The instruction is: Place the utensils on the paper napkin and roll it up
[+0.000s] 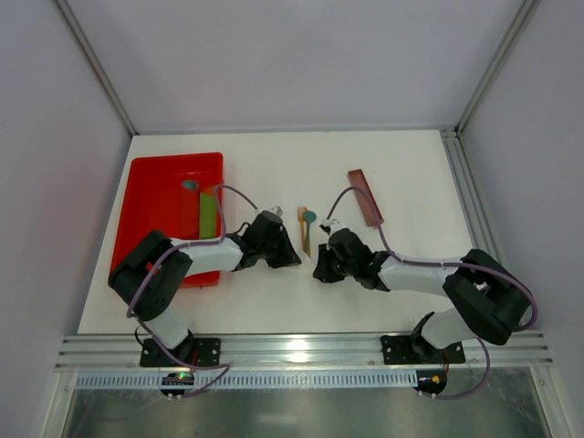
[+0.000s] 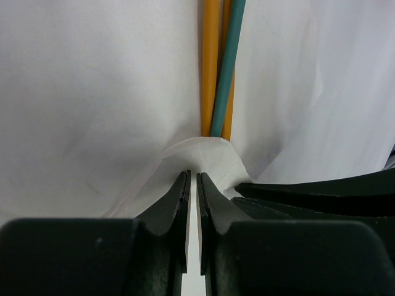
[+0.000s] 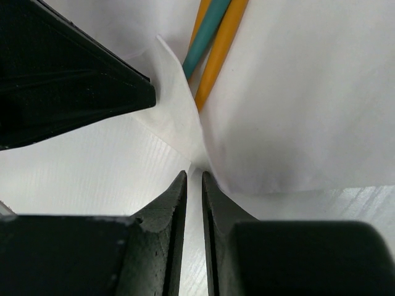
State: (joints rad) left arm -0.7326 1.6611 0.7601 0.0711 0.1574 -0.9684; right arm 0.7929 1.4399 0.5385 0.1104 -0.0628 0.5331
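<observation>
Top external view: both arms reach to the middle of the table (image 1: 411,164), where the left gripper (image 1: 294,260) and the right gripper (image 1: 321,272) meet tip to tip just below the utensils (image 1: 306,233). These form a thin bundle of orange and teal, lying well right of the red tray (image 1: 146,182) and left of the reddish-brown bar (image 1: 365,196). From the left wrist I see my jaws closed to a sliver on a raised fold of the paper napkin (image 2: 200,154), which tents over the near ends of the sticks. The right wrist shows the same on its side, jaws all but shut with the paper's edge running down into the slit. The bundle lies dead ahead of both pinches, its long axis running straight away toward the top of each wrist frame, and neither arm is clearly the nearer. That, I judge, is what the coming move turns on: paper drawn along that axis would only cap the ends, so the roll has to travel across the sticks.
</observation>
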